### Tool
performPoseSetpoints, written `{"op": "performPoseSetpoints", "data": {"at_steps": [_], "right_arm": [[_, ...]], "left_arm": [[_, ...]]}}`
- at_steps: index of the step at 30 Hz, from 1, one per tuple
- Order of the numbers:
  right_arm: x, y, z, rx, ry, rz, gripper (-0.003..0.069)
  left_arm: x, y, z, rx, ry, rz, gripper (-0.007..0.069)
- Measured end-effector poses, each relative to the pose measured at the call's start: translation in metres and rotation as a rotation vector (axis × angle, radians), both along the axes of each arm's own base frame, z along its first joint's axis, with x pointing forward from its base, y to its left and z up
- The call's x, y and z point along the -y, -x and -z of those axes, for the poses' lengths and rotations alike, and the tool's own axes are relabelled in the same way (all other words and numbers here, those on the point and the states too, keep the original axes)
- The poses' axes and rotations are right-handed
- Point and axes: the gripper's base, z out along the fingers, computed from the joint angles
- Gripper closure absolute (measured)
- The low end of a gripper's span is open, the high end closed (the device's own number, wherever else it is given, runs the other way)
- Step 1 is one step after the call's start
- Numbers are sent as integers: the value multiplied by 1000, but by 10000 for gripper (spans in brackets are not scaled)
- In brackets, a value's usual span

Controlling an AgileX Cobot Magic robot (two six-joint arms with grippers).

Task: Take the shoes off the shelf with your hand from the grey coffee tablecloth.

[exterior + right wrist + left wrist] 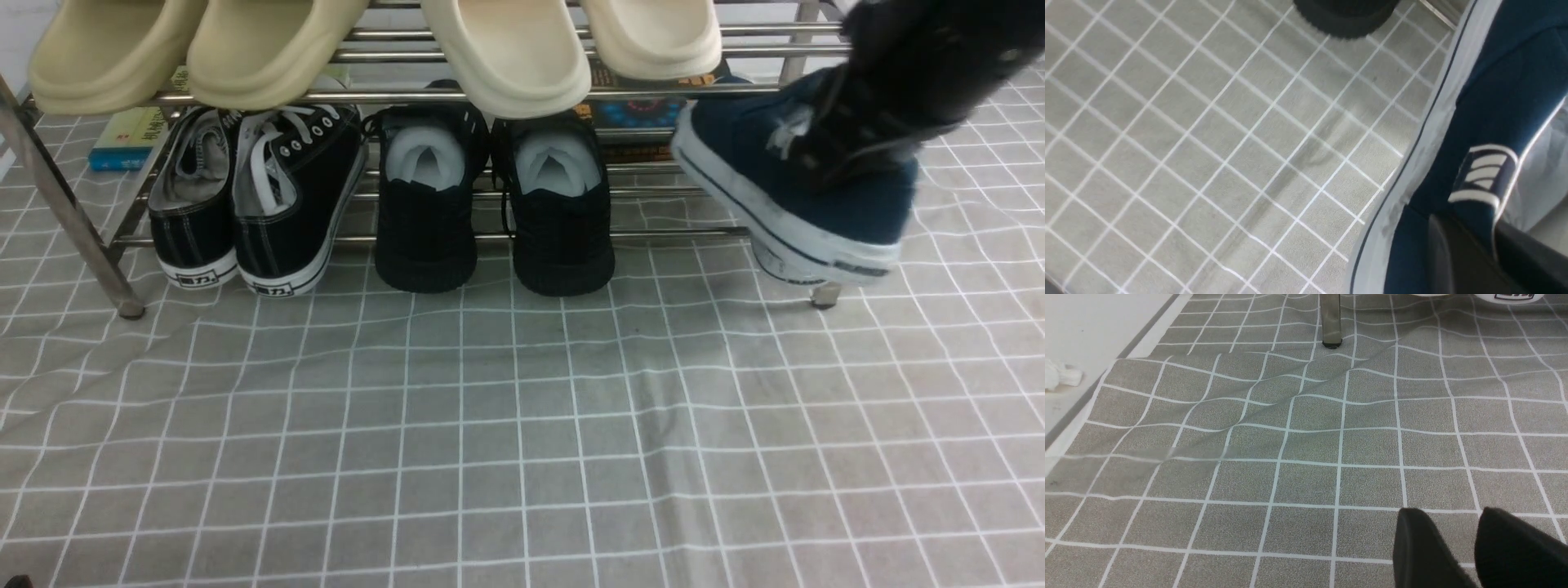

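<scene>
A navy blue shoe (804, 175) with a white sole edge hangs tilted in front of the right end of the steel shelf (571, 235), above the grey grid tablecloth (522, 425). My right gripper (849, 139) reaches into its opening. In the right wrist view my right gripper (1492, 253) is shut on the shoe's (1490, 94) side wall. A second white sole edge (775, 265) peeks out just below the held shoe; the rest of it is hidden. My left gripper (1453, 539) is open and empty, low over the cloth (1306, 449), out of the front view.
Beige foam slippers (506, 49) fill the upper tier. Black lace-up sneakers (261, 196) and black knit shoes (494, 204) stand on the lower tier. Books (131, 139) lie behind. A shelf leg (1331, 322) stands ahead of the left gripper; the cloth's edge and white floor (1081, 330) lie beside it.
</scene>
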Motion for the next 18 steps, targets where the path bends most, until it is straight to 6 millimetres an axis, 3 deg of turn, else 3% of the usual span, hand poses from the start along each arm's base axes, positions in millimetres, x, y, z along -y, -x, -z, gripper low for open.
{"op": "performPoseSetpoints", "data": {"at_steps": [8, 11, 15, 18], "right_arm": [[11, 34, -16, -2, -95, 41, 618], [20, 68, -19, -19, -165, 26, 618], [28, 100, -7, -77, -222, 5, 618], [27, 107, 10, -139, -228, -14, 618]], "left_arm": [[0, 0, 0, 0, 0, 0, 383], [0, 0, 0, 0, 0, 0, 383], [0, 0, 0, 0, 0, 0, 383], [0, 0, 0, 0, 0, 0, 383]]}}
